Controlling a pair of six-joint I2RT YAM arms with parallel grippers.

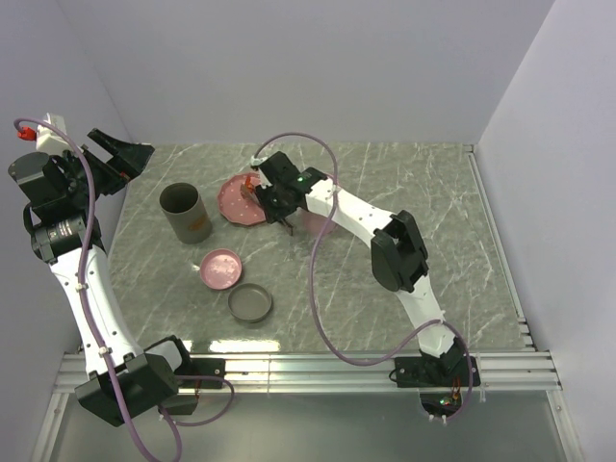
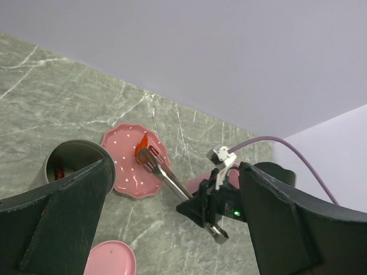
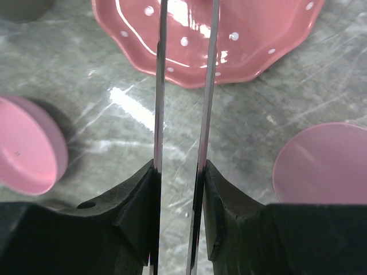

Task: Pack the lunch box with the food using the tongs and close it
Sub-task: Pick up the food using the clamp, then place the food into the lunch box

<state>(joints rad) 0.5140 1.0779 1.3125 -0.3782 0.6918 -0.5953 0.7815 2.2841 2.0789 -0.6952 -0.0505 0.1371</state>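
My right gripper (image 3: 180, 172) is shut on the tongs (image 3: 159, 86), one finger pressed against each silvery arm. The tongs (image 2: 166, 175) reach out over the pink dotted plate (image 2: 129, 172). Their slotted tips rest at a red-orange strip of food (image 2: 142, 144) on the plate's far side; I cannot tell whether the strip is pinched. The grey cylindrical lunch box (image 1: 185, 212) stands upright left of the plate, with a red piece (image 2: 59, 172) inside. My left gripper (image 1: 123, 156) hangs high at the far left, open, with nothing between its fingers (image 2: 63, 217).
A pink round lid (image 1: 221, 268) and a shallow grey round lid (image 1: 250, 302) lie in front of the lunch box. A pink bowl (image 1: 318, 223) sits under my right forearm, right of the plate. White walls enclose the table; a metal rail (image 1: 318, 364) runs along the near edge.
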